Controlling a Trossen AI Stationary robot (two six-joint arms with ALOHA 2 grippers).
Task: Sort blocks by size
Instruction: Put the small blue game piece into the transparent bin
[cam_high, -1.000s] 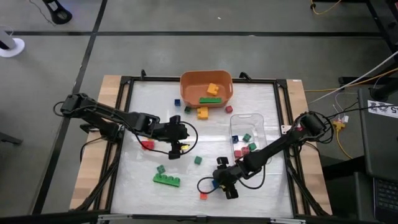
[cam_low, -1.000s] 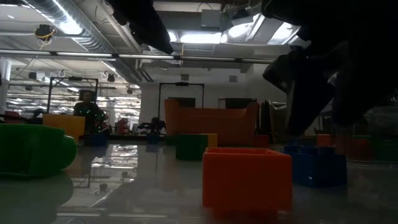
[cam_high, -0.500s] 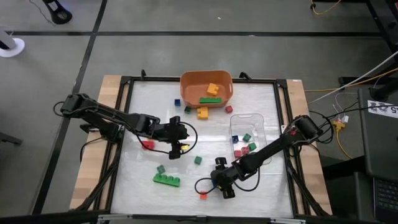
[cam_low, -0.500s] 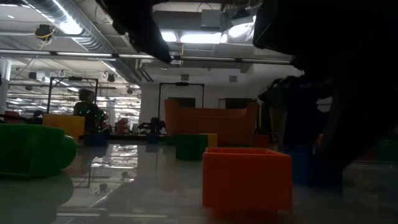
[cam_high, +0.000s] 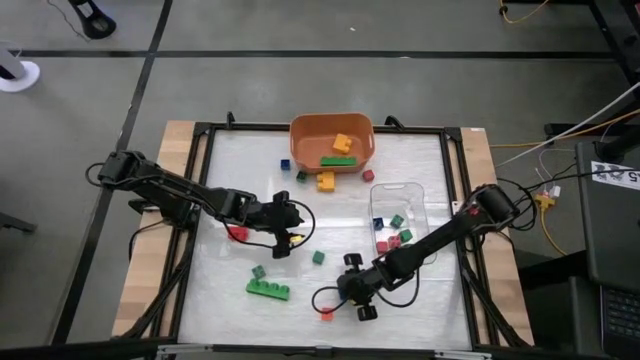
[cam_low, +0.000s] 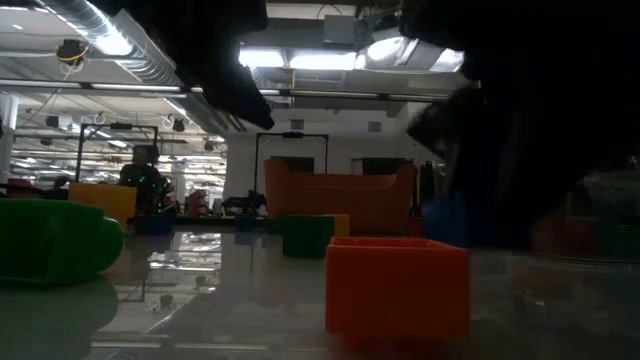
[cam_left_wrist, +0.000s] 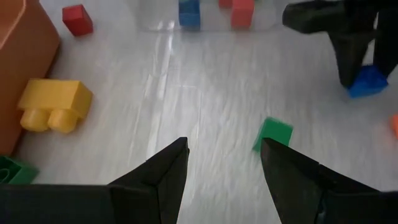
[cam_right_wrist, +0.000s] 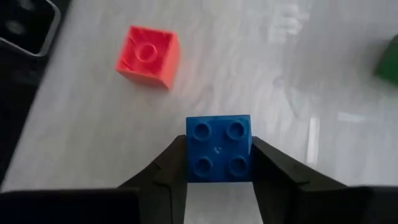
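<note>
A white table (cam_high: 260, 170) in a black frame stands on a grey concrete floor, with a long lit hall behind it in the low view. At the far edge sits an orange bin (cam_high: 305, 135) holding a yellow brick (cam_high: 343, 143) and a long green brick (cam_high: 337, 160). To the right lies a clear tray (cam_high: 415, 195) with a few small cubes (cam_high: 397, 237), red, green and blue.

The right gripper (cam_high: 352, 293) is low over the near middle of the table, its jaws pinching a blue cube (cam_right_wrist: 219, 148) between the fingertips. An orange cube (cam_high: 326, 314) lies just beside it, nearer the front edge.

The left gripper (cam_high: 289, 232) hovers over the table's middle with jaws spread and nothing between them. A green cube (cam_left_wrist: 272, 134) lies just ahead of it in its wrist view.

The sorting looks partly done. Still loose on the table are a long green brick (cam_high: 269, 290) and a small green one (cam_high: 258, 271) near the front left, a red cube (cam_high: 237, 233) by the left arm, a yellow brick (cam_high: 325, 181) just in front of the bin with small blue (cam_high: 285, 164) and green (cam_high: 301, 176) cubes beside it, and a red cube (cam_high: 368, 175) near the tray's far end. The pinched blue cube probably belongs in the tray.
</note>
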